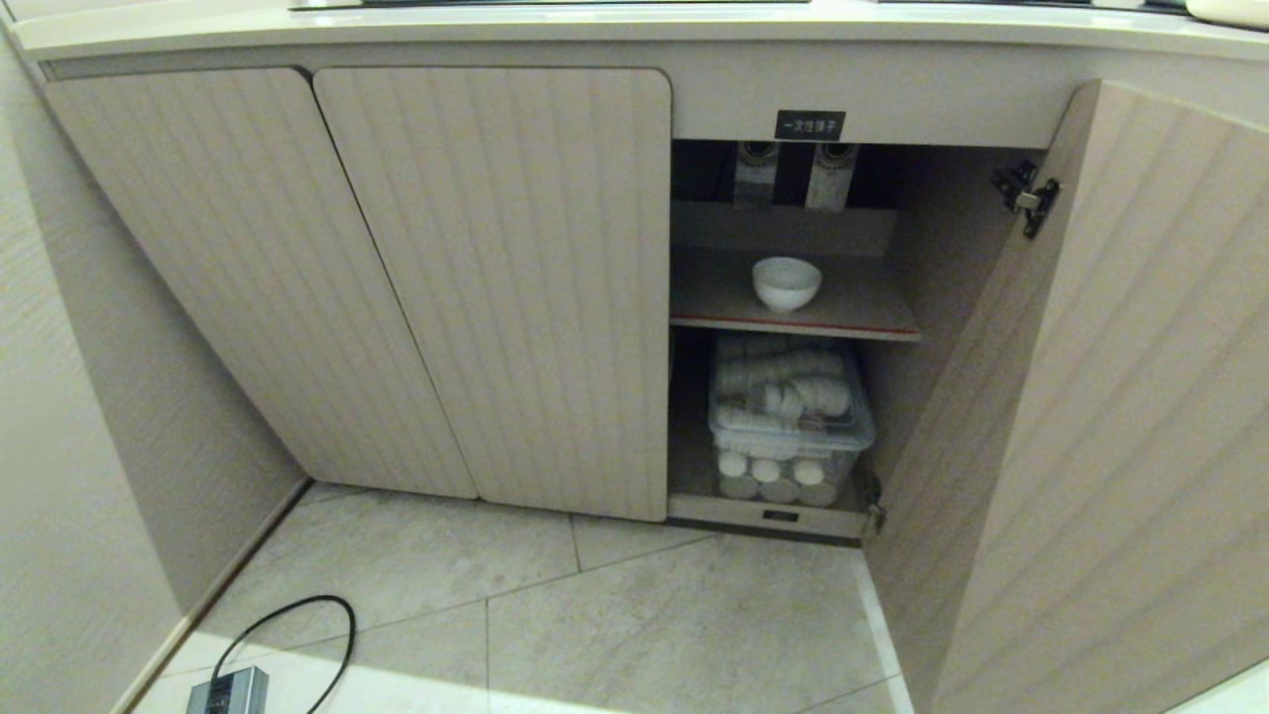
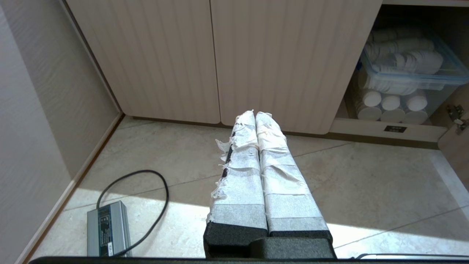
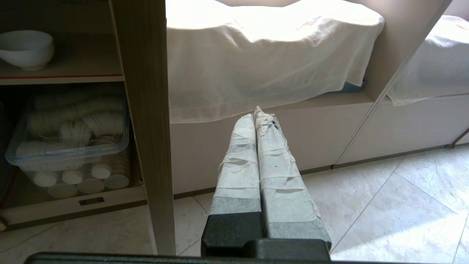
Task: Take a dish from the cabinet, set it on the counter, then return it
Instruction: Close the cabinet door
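The cabinet (image 1: pixel 496 288) is standing with its right door (image 1: pixel 1100 416) swung open, and the two doors on the left are staying shut. Inside, the dish (image 1: pixel 786 283), a small white bowl, is sitting upright and alone on the upper shelf (image 1: pixel 853 307), which has a red front edge. I cannot see anything inside the bowl. Under the shelf a clear plastic bin (image 1: pixel 790 421) is standing on the cabinet floor. It is holding stacks of white paper cups (image 1: pixel 783 382) lying on their sides, and more cups are showing through the front wall with their round bottoms facing out. A small black label (image 1: pixel 810 125) is sitting on the panel above the opening. The desk (image 1: pixel 496 30) is running along the top of the head view, above the doors.

Neither arm is showing in the head view. The left end effector (image 2: pixel 255 114) is hanging low over the tiled floor (image 2: pixel 351 183) and pointing toward the shut doors; its two taped fingers (image 2: pixel 242 154) are pressing together and holding nothing. The right end effector (image 3: pixel 255 112) is also closed narrow and empty. It is pointing past the edge of the open door toward a low ledge covered by a white cloth (image 3: pixel 263 55), with the bowl well apart from it. A grey power box (image 2: pixel 106 229) with a black cable (image 2: pixel 154 190) is lying on the floor near the wall.
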Robot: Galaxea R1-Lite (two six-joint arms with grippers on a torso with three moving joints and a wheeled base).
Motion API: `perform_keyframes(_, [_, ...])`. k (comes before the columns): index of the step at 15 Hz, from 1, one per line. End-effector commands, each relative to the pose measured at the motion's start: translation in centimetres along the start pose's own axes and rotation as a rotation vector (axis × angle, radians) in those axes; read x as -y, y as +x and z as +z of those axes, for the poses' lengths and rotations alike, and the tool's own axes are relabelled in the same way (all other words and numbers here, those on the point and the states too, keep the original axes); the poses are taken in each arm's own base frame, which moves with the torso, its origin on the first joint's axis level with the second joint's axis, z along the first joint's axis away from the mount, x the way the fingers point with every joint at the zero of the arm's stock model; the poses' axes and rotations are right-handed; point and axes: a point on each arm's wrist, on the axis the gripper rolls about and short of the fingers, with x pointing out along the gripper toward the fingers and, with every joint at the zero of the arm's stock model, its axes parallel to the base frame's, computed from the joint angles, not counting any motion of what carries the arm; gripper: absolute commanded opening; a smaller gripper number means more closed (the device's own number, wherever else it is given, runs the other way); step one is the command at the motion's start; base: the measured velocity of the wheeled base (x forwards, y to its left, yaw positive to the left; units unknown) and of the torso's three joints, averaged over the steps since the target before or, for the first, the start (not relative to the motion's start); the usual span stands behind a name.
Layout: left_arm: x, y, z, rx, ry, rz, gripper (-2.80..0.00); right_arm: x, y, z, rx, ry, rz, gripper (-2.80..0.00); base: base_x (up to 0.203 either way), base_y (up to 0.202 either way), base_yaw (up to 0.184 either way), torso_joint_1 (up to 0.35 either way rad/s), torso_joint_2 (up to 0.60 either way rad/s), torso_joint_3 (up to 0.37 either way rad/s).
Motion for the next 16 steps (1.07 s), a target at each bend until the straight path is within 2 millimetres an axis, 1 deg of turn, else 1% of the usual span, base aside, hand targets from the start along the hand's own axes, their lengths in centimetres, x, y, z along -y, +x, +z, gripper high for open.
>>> perform_keyframes(1, [0.0, 0.0, -0.01, 0.0, 0.0, 0.0, -2.8, -0.13, 0.52, 0.12, -0.017, -0.001, 0.003, -2.8, 0.0, 0.0, 0.0, 0.0, 0.0, 0.0])
perform_keyframes(3, [0.0, 0.0, 0.02, 0.001, 0.0, 0.0, -2.8, -0.18, 0.68, 0.21, -0.019, 0.012, 0.011, -2.8, 0.0, 0.0, 0.0, 0.0, 0.0, 0.0])
perform_keyframes(5, [0.0, 0.01, -0.02, -0.001, 0.0, 0.0, -2.8, -0.38, 0.72, 0.34, -0.003, 0.038, 0.088, -2.8, 0.0, 0.0, 0.0, 0.0, 0.0, 0.0])
perform_keyframes(10, [0.0, 0.01, -0.02, -0.001, 0.0, 0.0, -2.8, -0.64, 0.64, 0.67, 0.035, 0.074, 0.199, -2.8, 0.0, 0.0, 0.0, 0.0, 0.0, 0.0])
perform_keyframes(16, [0.0, 0.0, 0.0, 0.001, 0.0, -0.002, -2.8, -0.82, 0.45, 0.9, 0.072, 0.106, 0.28, -2.8, 0.0, 0.0, 0.0, 0.0, 0.0, 0.0])
